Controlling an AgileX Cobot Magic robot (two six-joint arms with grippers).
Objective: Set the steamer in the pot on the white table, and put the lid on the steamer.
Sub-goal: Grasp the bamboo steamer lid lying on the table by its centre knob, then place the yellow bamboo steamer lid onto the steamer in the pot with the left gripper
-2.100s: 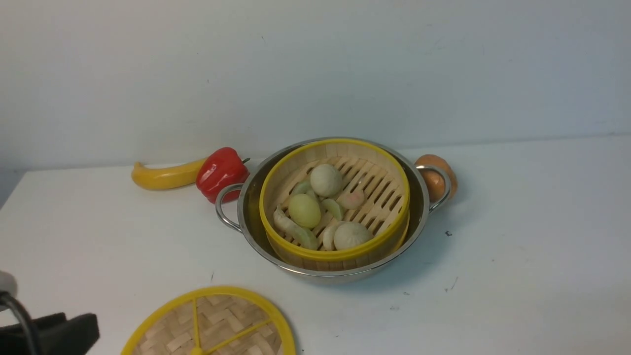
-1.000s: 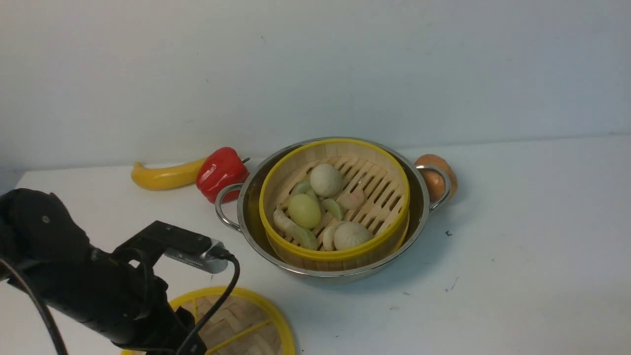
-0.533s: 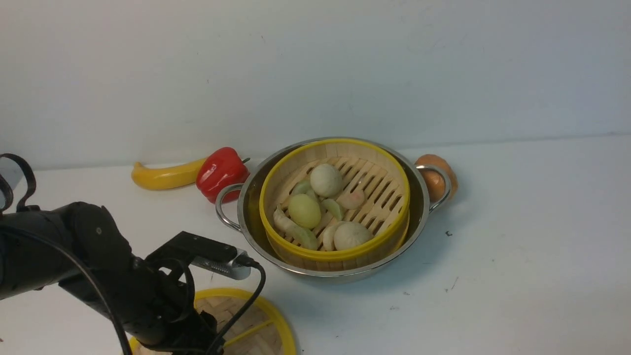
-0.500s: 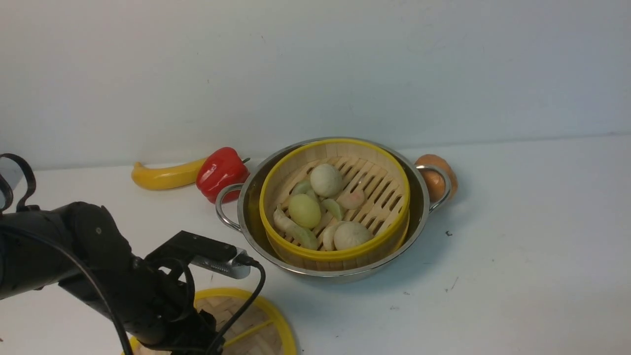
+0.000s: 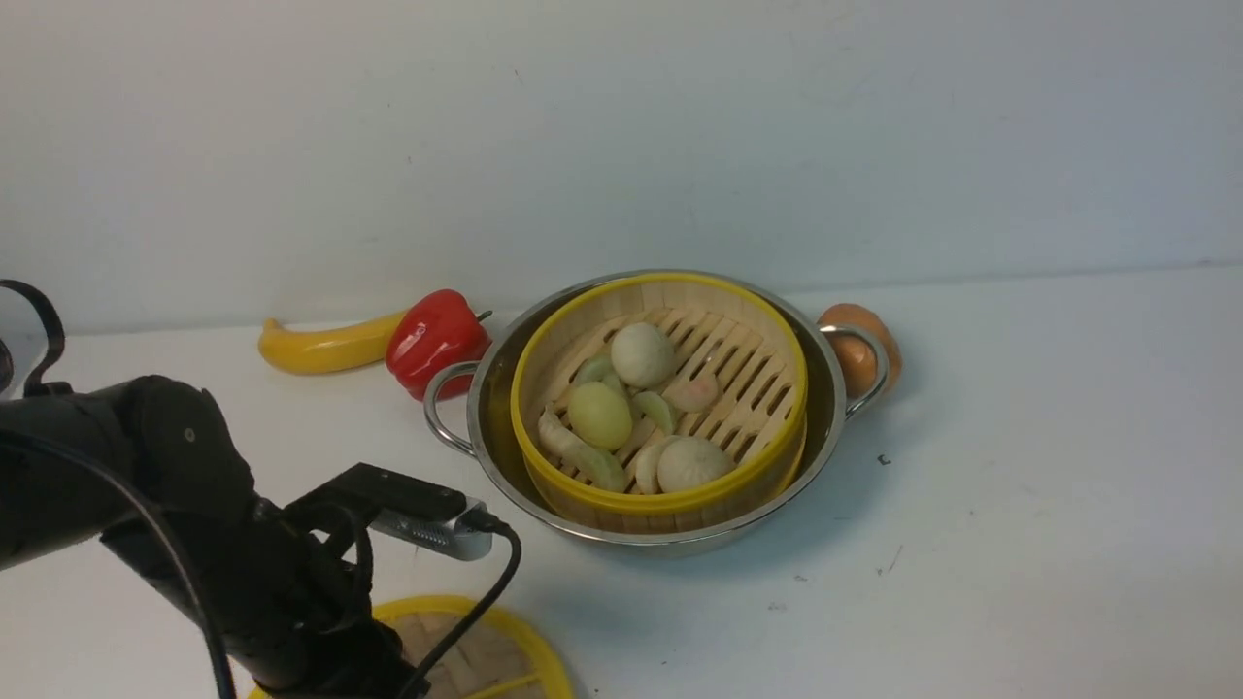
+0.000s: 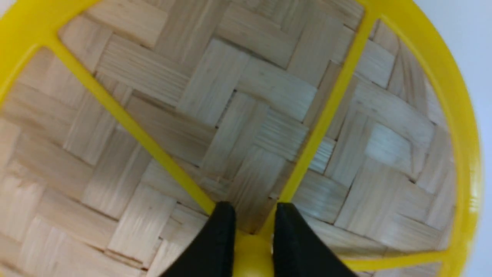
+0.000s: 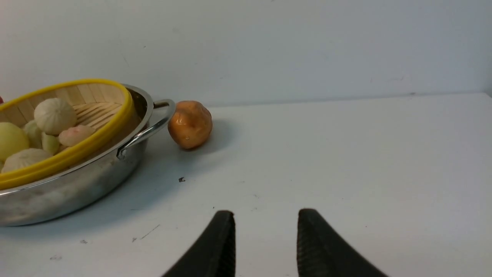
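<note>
Yellow-rimmed bamboo fills the left wrist view: the lid [image 6: 246, 96] lies flat, its woven face crossed by yellow spokes that meet at a central knob [image 6: 251, 252]. The left gripper [image 6: 251, 209] is clamped on that knob, one black fingertip [image 6: 223, 219] pressed to each side of it. In the front view the lid [image 5: 486, 650] sits at the near left of the white table [image 5: 1020, 485], well apart from the pot and half hidden by the left arm [image 5: 194, 515] reaching down over it (the gripper itself is cut off at the frame's lower edge there).

The steamer [image 5: 743, 374] sits inside the stainless-steel pot [image 5: 835, 398] near the middle of the table, uncovered, with pale buns and dumplings on its slatted floor. A red bell pepper [image 5: 437, 340] lies just beside the pot's left handle, with a yellow banana-shaped item [image 5: 325, 348] touching the pepper's far side. An orange-brown rounded item [image 5: 859, 349] rests just behind the right handle.

The right gripper [image 7: 265, 219] shows only in its own wrist view: its jaws stand apart with nothing between them, low above bare tabletop to the right of the pot.
</note>
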